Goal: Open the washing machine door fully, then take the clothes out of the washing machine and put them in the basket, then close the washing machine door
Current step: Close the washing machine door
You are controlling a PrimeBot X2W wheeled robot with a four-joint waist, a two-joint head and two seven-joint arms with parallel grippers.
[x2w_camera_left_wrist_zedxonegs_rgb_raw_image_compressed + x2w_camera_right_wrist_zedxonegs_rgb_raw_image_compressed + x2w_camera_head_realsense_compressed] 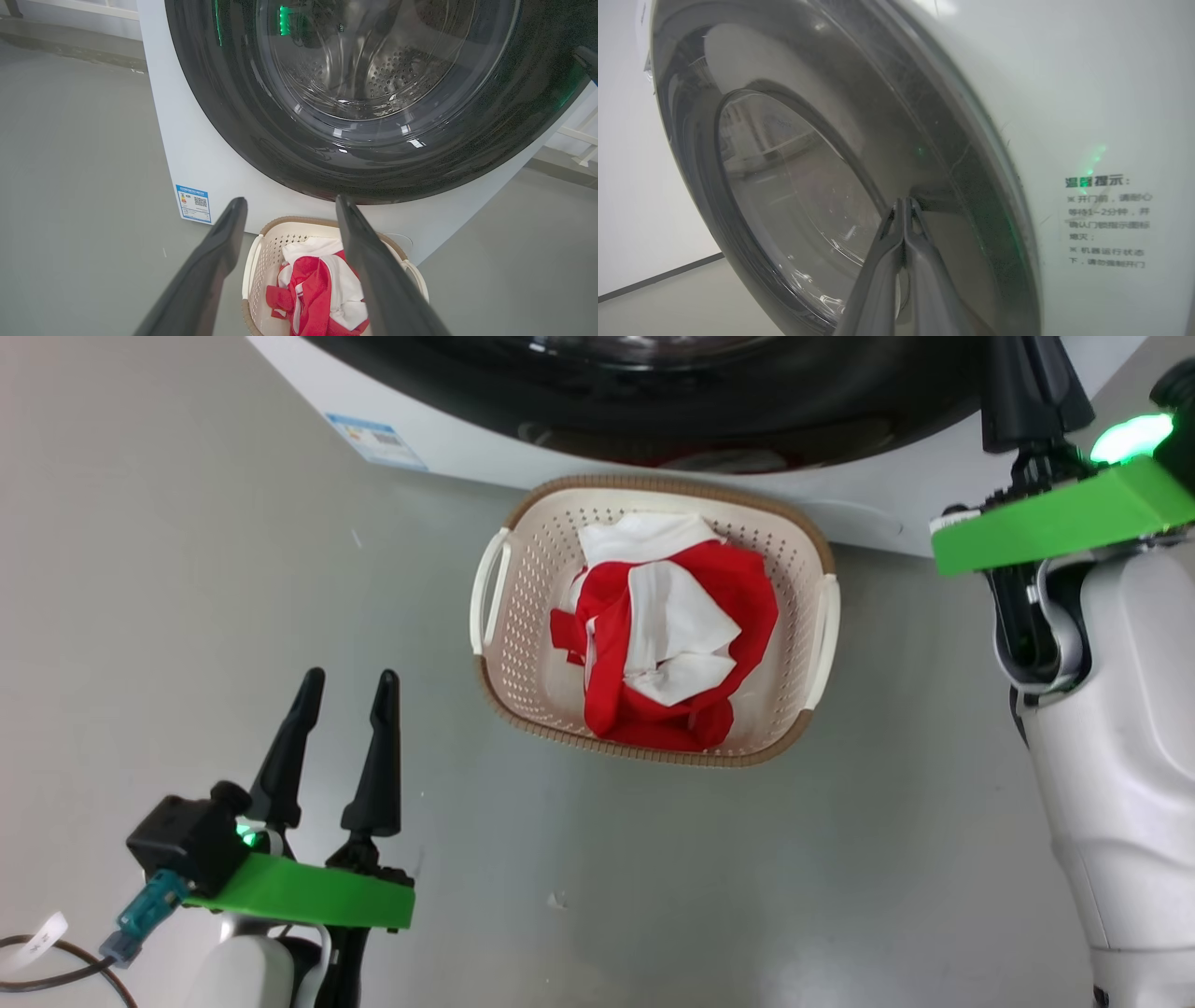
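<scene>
Clothes (pixel 691 644) all in the basket (pixel 523 616), 1 red-and-white heap; basket sits on the floor (pixel 187 569) just near of the washing machine (pixel 196 154), centre of scene. Washing machine door (pixel 233 116) lies flat to the white front in the left wrist view, judged shut or almost; whether it is latched, cannot tell. Drum (pixel 402 74) seen through it looks bare, so unloading judged done and door closing judged the step in hand. Key relation: door lies straight ahead of the right tool (pixel 903 201); its 2 fingers are pressed together, gripping nothing; long axis runs at a shallow slant along the glossy rim, tips by a dark notch (pixel 927 195) at the door's right edge; touching or just off, cannot tell. Right arm much nearer the door; left tool (pixel 349 679) spread wide, empty, hovering over the floor at near left, left of basket, well apart from door. Hidden: right tool's tips cut off at top of head view; blue label (pixel 378 441) too small to read.
</scene>
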